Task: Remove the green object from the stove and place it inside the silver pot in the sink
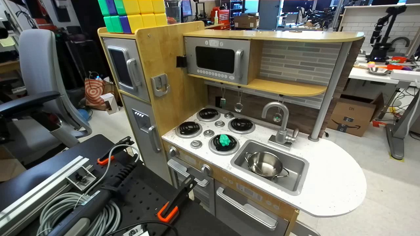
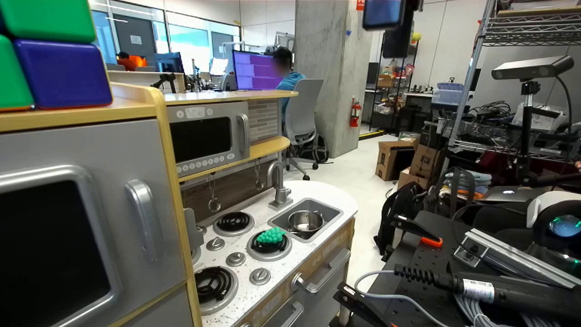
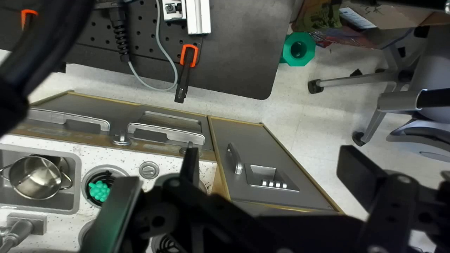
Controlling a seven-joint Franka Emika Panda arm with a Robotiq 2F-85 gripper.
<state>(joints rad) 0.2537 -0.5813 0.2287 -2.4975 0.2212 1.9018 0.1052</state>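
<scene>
The green object is a small bumpy item on the front burner nearest the sink, on the white stove. It also shows in an exterior view and at lower left in the wrist view. The silver pot stands upright inside the sink; it also shows in an exterior view and in the wrist view. My gripper is open in the wrist view, with nothing between its fingers. It is apart from the green object, which lies left of the fingers.
A curved faucet rises behind the sink. A microwave and shelf overhang the rear burners, with utensils hanging below. A tall fridge cabinet stands beside the stove. A black table with cable and clamps faces the kitchen.
</scene>
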